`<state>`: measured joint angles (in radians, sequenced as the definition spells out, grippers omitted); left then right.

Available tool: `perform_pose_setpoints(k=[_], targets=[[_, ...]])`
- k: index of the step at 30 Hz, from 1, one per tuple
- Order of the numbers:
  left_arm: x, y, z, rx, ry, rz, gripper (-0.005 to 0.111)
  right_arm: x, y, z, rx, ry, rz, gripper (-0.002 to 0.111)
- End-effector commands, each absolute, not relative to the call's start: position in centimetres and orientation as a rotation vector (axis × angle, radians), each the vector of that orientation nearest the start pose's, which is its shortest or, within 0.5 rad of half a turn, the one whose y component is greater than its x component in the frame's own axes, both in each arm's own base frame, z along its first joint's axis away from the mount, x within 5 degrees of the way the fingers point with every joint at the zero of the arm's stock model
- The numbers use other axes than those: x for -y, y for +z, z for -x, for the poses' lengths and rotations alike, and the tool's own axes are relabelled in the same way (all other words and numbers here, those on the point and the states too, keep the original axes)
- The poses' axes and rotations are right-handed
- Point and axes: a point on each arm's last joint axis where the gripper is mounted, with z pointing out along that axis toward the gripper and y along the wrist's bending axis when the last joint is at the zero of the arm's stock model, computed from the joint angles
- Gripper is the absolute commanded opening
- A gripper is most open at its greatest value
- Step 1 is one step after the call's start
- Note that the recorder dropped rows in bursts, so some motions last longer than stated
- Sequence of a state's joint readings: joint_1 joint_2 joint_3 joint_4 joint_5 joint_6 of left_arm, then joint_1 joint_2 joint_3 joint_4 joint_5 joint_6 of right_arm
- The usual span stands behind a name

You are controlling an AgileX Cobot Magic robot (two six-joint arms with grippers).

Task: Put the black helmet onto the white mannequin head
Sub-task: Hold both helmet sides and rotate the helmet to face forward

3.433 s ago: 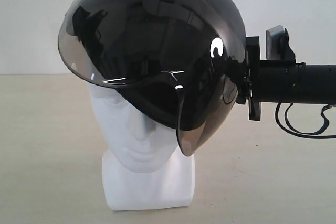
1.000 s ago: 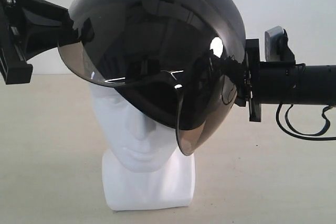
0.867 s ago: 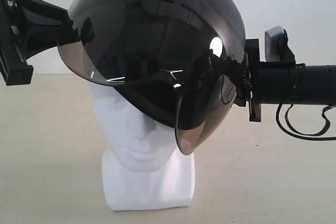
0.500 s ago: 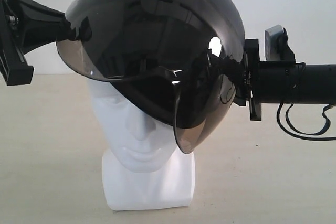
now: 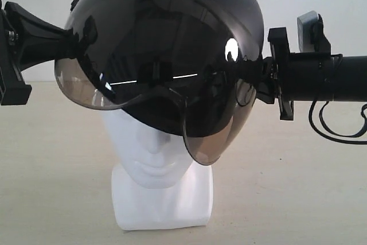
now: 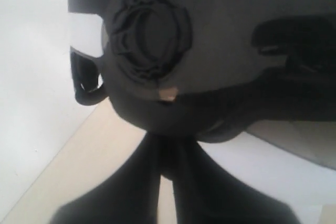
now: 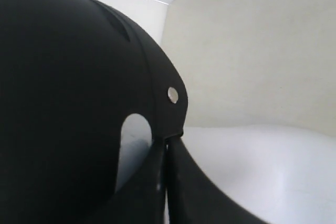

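The helmet [image 5: 166,44] is held between the two grippers, one on each side of its lower edge. The left gripper [image 5: 66,47] is seen closed tight on the rim, its fingers pressed together just under the round side screw [image 6: 149,35]. The right gripper [image 5: 258,76] is likewise pinched narrow on the opposite rim, next to a small rivet [image 7: 172,95]. So the helmet is carried by both.

The head [image 5: 152,159] stands below and between the grippers, upright on the table [image 5: 298,199]. Its crown and brow are hidden inside the shell, and only the face from about the nose down is seen under the visor [image 5: 209,142]. The helmet is tilted, with the visor hanging lower toward the right gripper. Whether the lining touches the crown cannot be told.

The step in hand is judged to be the seating: the helmet has been brought over the head but is not yet set down square. For the next move, an even lowering by both grippers is called for, with the tilt taken out so that the shell settles level. The rim should be kept clear of the face on the way down. Any sideways push may shift or tip the head, so the grips are best loosened only once the helmet's weight is borne by it.
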<state>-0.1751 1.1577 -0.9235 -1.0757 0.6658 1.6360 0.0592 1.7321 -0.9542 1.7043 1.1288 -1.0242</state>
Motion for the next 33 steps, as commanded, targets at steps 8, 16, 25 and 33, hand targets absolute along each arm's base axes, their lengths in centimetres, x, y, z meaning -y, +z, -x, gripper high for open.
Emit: perform_pose_setpoints(k=[8,16,25,33], targets=[[8.5,33.6,-22.5,-1.763,-0.253,-1.151,0.004,-10.6,27.1,-30.9,-1.996,1.762,0.075,0.0],[8.6,32.8,-22.2,-1.796,-0.279,-1.168,0.004,-10.6,28.8,-30.7,-1.957,1.753,0.109,0.0],[8.4,31.2,-22.0,-1.843,-0.286,-1.162,0.004,-10.5,29.2,-30.5,-1.956,1.764,0.097,0.0],[8.4,31.1,-22.0,-1.845,-0.291,-1.155,0.004,-11.7,29.6,-30.3,-1.953,1.782,0.148,0.0]])
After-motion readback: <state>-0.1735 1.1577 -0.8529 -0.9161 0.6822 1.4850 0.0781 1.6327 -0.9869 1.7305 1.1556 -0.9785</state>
